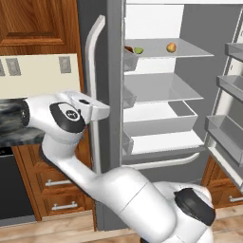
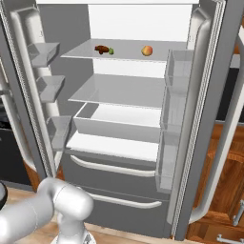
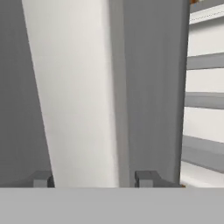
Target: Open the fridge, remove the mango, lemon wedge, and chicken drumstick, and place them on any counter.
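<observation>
The fridge (image 2: 119,90) stands with both doors swung open. On its top shelf lie the chicken drumstick (image 2: 101,48) (image 1: 128,49), the lemon wedge (image 2: 111,51) (image 1: 138,50) beside it, and the mango (image 2: 147,50) (image 1: 171,47) further right. My gripper (image 1: 102,113) is at the left door's long white handle (image 1: 92,57). In the hand view the handle (image 3: 83,96) runs between the two fingertips of the gripper (image 3: 94,179); the jaws straddle it closely and look open. The black marbled counter (image 1: 12,128) lies left of the fridge, partly hidden by my arm.
The right door (image 1: 232,118) with its bins juts out at the right. Wooden drawers (image 1: 57,190) and a dark appliance front (image 1: 12,190) sit under the counter. Two fridge drawers with white bar handles (image 2: 114,167) are shut below the shelves.
</observation>
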### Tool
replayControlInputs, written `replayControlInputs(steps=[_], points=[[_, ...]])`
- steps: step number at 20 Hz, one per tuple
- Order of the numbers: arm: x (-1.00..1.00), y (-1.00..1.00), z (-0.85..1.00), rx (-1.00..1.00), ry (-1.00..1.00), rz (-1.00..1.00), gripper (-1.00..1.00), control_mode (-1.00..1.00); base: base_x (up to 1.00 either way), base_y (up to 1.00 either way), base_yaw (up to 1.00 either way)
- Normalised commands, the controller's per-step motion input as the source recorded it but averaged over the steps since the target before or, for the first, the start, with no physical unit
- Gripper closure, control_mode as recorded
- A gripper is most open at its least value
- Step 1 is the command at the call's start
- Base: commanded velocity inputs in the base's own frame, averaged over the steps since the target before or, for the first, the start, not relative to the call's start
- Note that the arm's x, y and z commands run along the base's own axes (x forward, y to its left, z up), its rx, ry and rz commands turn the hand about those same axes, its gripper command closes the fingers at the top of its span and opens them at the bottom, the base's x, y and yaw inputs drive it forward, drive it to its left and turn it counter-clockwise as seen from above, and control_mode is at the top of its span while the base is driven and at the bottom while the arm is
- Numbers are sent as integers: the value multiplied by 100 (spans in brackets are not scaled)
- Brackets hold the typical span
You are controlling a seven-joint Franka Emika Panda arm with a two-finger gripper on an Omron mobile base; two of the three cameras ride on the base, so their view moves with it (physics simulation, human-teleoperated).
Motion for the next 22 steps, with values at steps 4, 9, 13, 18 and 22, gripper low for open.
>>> replayControlInputs(steps=[4,9,13,18,22], points=[[0,12,-23,-2,0,-1,-100,-100,0,0,0],[-3,3,-52,0,0,0,-100,-100,0,0,0],[-44,0,-34,0,-4,0,-100,-100,0,0,0],[-89,11,-2,0,-21,7,-100,-100,0,0,0],[-100,19,15,0,-15,11,-100,-100,0,0,0]])
